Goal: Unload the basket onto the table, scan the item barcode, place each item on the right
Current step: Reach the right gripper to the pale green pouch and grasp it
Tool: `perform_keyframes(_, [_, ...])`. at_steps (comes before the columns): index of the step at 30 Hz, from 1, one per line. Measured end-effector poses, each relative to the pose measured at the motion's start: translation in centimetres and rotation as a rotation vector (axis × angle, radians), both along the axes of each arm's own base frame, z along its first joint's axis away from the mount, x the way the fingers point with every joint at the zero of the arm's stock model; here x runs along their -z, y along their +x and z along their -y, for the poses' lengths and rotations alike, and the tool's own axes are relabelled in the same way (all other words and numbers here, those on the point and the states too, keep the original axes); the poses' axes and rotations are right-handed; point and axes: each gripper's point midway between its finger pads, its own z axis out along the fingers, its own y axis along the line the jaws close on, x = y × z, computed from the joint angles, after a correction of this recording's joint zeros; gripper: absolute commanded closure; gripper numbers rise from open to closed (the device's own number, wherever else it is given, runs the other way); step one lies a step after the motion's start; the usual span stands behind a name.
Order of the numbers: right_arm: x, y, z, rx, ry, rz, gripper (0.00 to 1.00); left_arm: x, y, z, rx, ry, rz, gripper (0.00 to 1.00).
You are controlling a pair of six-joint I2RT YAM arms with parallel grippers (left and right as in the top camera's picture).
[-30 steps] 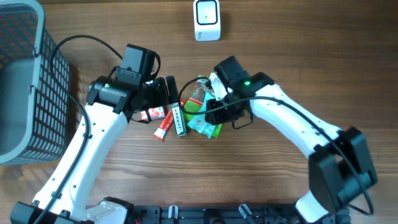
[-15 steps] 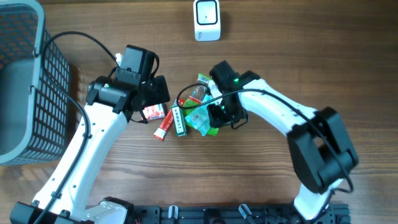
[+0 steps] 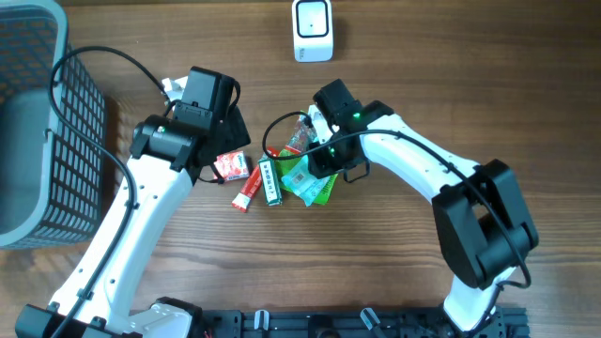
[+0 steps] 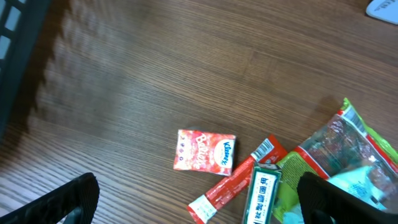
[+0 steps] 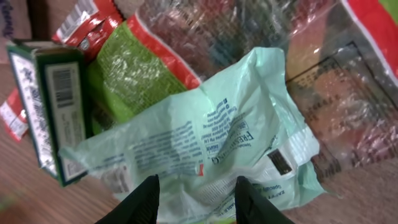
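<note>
We see the left arm run from the near left corner toward the middle of the table [image 3: 423, 75], its wrist tipped over the wood just left of a small heap of goods. The right arm reaches in from the near right, elbow out, wrist turned down over that heap.

The table is brown wood grain. A grey basket [image 3: 38, 122] stands at the far left, and a white scanner [image 3: 312, 30] sits at the far edge, well apart from the heap. In the heap we make out:

- a red tissue pack [image 4: 204, 150] lying a little apart on the left
- a red stick pack [image 4: 233, 183] touching a green box [image 5: 46, 106], which shows a barcode on its side
- a clear snack bag [image 5: 249, 31] with red and green print
- a pale green packet [image 5: 211, 149], printed side up, lying partly on the bag and against the box

The left claw [image 4: 202, 202] is spread wide, with one finger at each lower corner of its wrist view. Nothing is between them; the table, the tissue pack, the stick pack, the box and the edge of the snack bag lie below. The right claw [image 5: 199, 199] stands partly apart, directly over the pale green packet. Its fingertips [image 5: 146, 199] frame the packet's lower edge. We cannot tell whether they touch it, and we see nothing pinched between them.
</note>
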Motion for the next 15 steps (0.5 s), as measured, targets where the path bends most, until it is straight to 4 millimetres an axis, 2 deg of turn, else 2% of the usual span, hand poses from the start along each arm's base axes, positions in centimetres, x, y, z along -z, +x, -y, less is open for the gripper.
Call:
perform_keyframes(1, [0.3,0.1,0.0,0.000,-0.004,0.000,0.68,0.0,0.0,0.1,0.002,-0.006,-0.001,0.00])
perform_keyframes(2, [0.7,0.1,0.1,-0.001,-0.015,-0.004,0.67,0.0,0.0,0.2,0.002,-0.011,-0.002,0.00])
perform_keyframes(6, [0.8,-0.1,0.2,-0.016,-0.017,-0.010,0.43,0.0,0.0,0.3,0.004,-0.017,-0.001,0.00])
perform_keyframes(7, [0.7,-0.3,0.1,-0.030,-0.011,-0.018,0.42,0.0,0.0,0.3,0.005,-0.018,-0.002,0.00])
perform_keyframes(12, [0.3,-1.0,0.2,-0.126,-0.012,-0.012,0.41,0.1,0.0,0.4,0.003,-0.023,-0.001,0.00])
perform_keyframes(15, [-2.4,-0.7,0.1,-0.173,0.017,0.063,0.47,0.1,0.0,0.6,0.008,-0.035,-0.002,0.00])
